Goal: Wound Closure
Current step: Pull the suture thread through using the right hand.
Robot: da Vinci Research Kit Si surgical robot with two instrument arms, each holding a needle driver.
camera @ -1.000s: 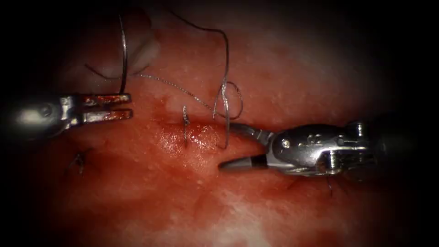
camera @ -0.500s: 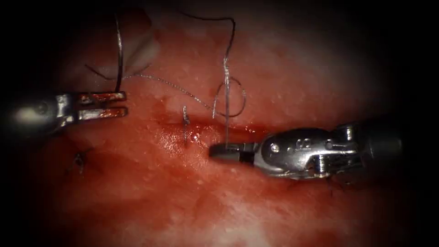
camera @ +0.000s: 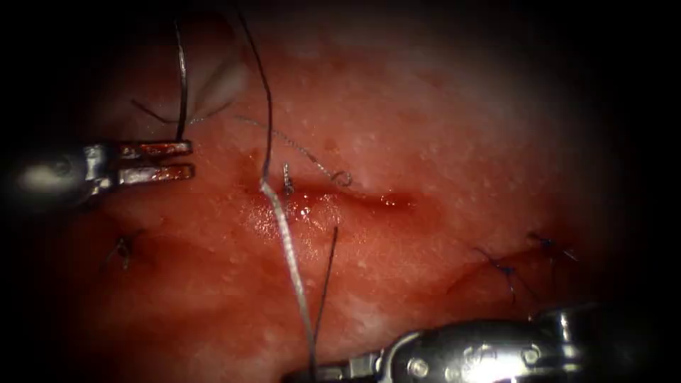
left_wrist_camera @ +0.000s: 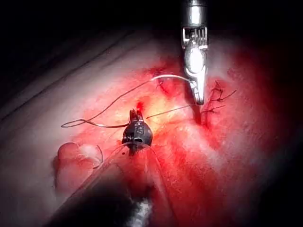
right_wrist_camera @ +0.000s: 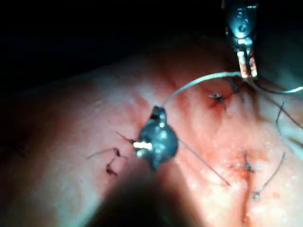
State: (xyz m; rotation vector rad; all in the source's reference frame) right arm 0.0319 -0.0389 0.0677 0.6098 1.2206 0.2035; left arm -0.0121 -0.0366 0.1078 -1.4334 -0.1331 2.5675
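At the near edge, the right tool [camera: 316,372] is clamped on the thread [camera: 287,241], which runs up to a stitch at the cut [camera: 369,200] in the tissue [camera: 440,142]. Thread looks thin, limp, likely slick with red fluid; best gripped mid-strand. Farther left, the left tool [camera: 186,160] grips the needle [camera: 182,85] near one end, clear of tissue.

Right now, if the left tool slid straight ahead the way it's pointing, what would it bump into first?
Probably the thread, held taut by the right tool, crossing just ahead of the left tool; a stitch at the cut lies beyond. Depth is unclear, so it might pass under the strand.
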